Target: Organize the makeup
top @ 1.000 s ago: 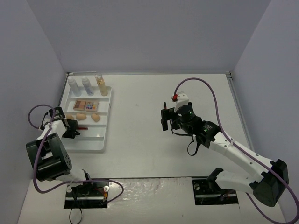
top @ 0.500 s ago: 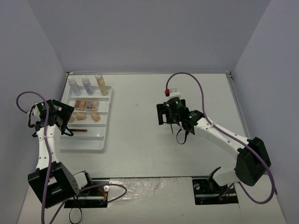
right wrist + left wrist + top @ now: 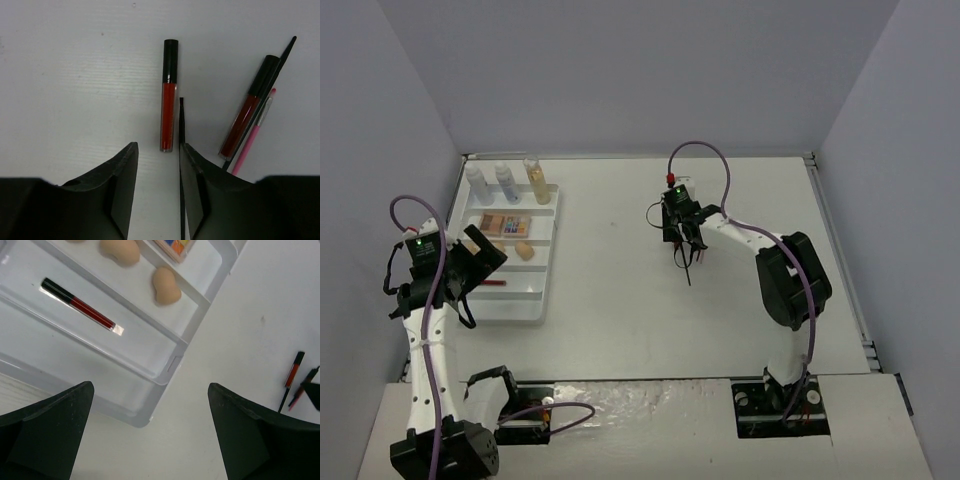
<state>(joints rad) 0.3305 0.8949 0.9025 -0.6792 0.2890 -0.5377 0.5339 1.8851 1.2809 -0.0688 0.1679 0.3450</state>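
Observation:
A white slotted tray (image 3: pixel 535 300) at the left holds a red and black pencil (image 3: pixel 80 305), peach sponges (image 3: pixel 166 286) and a palette (image 3: pixel 505 224). Three bottles (image 3: pixel 507 183) stand at its far end. My left gripper (image 3: pixel 150 440) hangs above the tray, open wide and empty. Mid-table, my right gripper (image 3: pixel 157 175) is low over loose makeup, jaws narrowed but apart, bare table between them. A red tube (image 3: pixel 169 95) lies just past the tips. A thin black brush (image 3: pixel 181 130) runs along the right finger's inner edge. A second red tube (image 3: pixel 248 107) and a pink pencil (image 3: pixel 252 135) lie to the right.
Grey walls close in the table on the left, back and right. The right arm (image 3: pixel 780 270) stretches from its base across the table's right half. The loose pencils (image 3: pixel 292 377) show at the right edge of the left wrist view, on bare table.
My left gripper opened, left the red and black pencil in the tray and drew back. My right gripper moved farther back over the loose pencils and its jaws narrowed.

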